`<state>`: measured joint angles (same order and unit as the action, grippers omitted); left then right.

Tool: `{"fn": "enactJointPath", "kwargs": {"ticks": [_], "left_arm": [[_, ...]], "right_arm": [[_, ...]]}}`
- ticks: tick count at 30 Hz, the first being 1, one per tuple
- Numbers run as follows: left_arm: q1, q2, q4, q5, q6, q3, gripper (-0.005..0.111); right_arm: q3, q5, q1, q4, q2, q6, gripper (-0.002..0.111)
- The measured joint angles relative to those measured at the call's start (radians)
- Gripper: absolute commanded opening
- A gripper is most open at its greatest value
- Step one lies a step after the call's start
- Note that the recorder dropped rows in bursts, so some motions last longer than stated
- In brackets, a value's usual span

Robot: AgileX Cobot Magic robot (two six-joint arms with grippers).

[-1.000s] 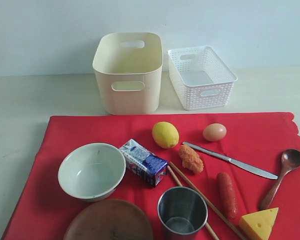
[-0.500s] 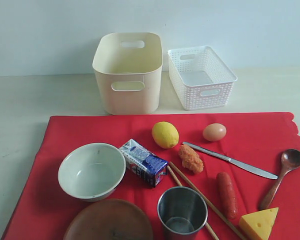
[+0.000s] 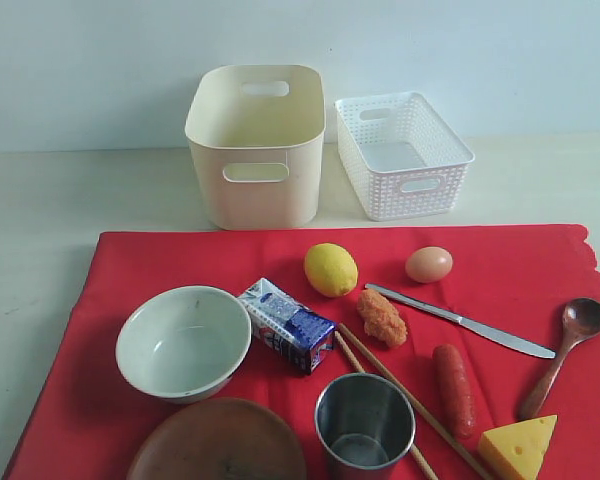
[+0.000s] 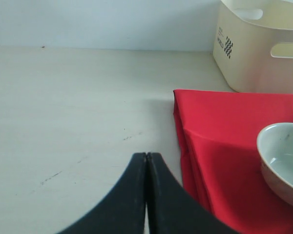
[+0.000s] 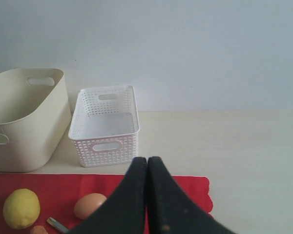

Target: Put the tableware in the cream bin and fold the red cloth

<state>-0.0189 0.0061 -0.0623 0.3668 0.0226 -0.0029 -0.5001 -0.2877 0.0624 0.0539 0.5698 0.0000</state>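
The red cloth [image 3: 130, 270] lies spread over the table front. On it sit a pale bowl [image 3: 183, 342], a brown wooden plate [image 3: 220, 443], a steel cup [image 3: 364, 424], wooden chopsticks [image 3: 400, 392], a silver knife [image 3: 460, 320] and a wooden spoon [image 3: 564, 352]. The cream bin [image 3: 256, 145] stands empty behind the cloth. My left gripper [image 4: 147, 155] is shut on nothing, over bare table beside the cloth's edge [image 4: 185, 146]. My right gripper [image 5: 147, 159] is shut and empty, held high, short of the cloth's far edge [image 5: 195, 187]. Neither gripper shows in the exterior view.
A white perforated basket [image 3: 402, 153] stands right of the cream bin. A lemon [image 3: 330, 269], an egg [image 3: 429, 264], a blue milk carton [image 3: 287, 325], a fried piece [image 3: 382, 318], a sausage [image 3: 454, 386] and cheese [image 3: 518, 447] lie among the tableware.
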Motion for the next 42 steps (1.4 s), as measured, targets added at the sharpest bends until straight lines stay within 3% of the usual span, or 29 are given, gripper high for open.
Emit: {"fn": "enactJointPath", "kwargs": {"ticks": [15, 30, 42], "left_arm": [[0.000, 0.000, 0.000, 0.000, 0.000, 0.000, 0.000], [0.000, 0.000, 0.000, 0.000, 0.000, 0.000, 0.000], [0.000, 0.000, 0.000, 0.000, 0.000, 0.000, 0.000]], "right_arm": [[0.000, -0.006, 0.000, 0.000, 0.025, -0.010, 0.000], [-0.039, -0.011, 0.000, 0.000, 0.320, -0.119, 0.000], [-0.189, -0.016, 0.000, 0.000, 0.624, -0.382, 0.000]]}}
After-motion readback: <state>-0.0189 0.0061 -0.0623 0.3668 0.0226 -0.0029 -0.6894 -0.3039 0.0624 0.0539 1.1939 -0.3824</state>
